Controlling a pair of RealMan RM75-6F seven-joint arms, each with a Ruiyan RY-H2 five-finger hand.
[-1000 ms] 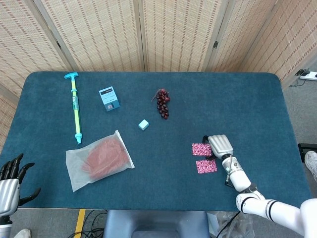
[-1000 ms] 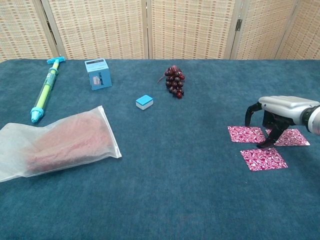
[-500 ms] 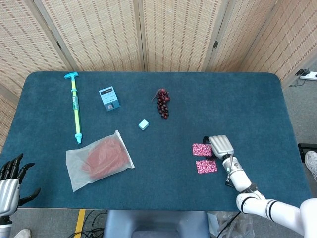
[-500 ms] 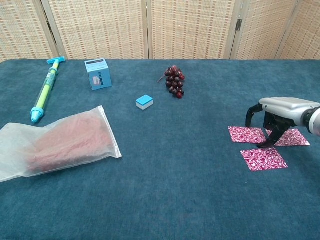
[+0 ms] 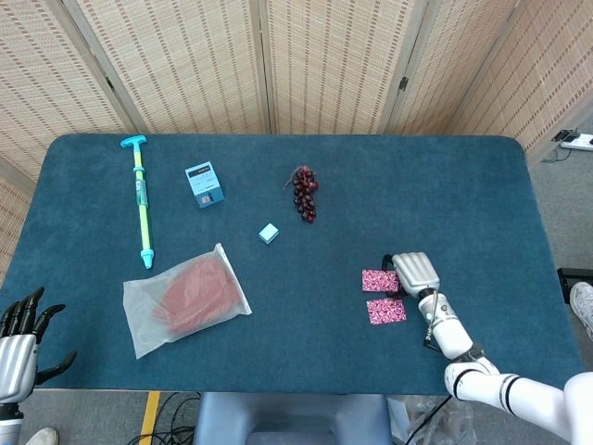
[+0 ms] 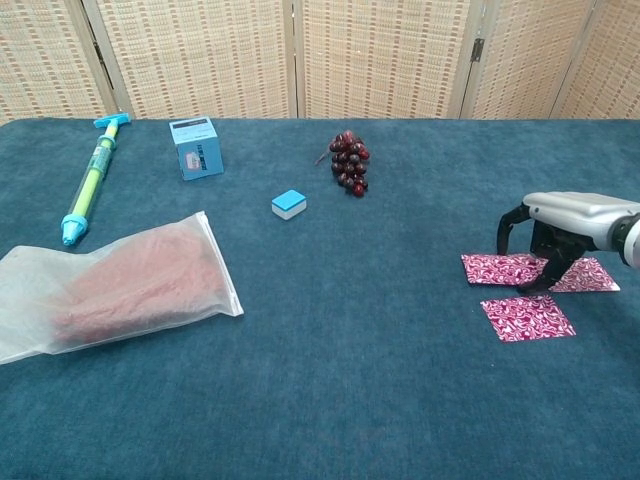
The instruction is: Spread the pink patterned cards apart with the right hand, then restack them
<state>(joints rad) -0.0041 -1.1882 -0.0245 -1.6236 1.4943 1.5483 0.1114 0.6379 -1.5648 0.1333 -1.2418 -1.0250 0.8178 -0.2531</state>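
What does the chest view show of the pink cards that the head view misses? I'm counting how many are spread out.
Only the chest view shows a third pink card behind the right hand's fingers; from above the hand covers it. Only the head view shows the left hand, open at the table's near left corner. Both show the right hand arched over the cards, fingers down on them, and two cards lying apart: one further from the robot, one nearer.

We see pink cards [image 6: 527, 317] with white swirls, teal-blue table felt [image 5: 371, 185], dark red grapes [image 5: 304, 194], a blue box [image 5: 204, 184], a cyan-topped white block [image 5: 269, 233], a cyan-and-lime pump [image 5: 142, 199], a clear bag [image 5: 183, 298] of reddish stuff, and a silver-and-black right hand [image 6: 560, 225].
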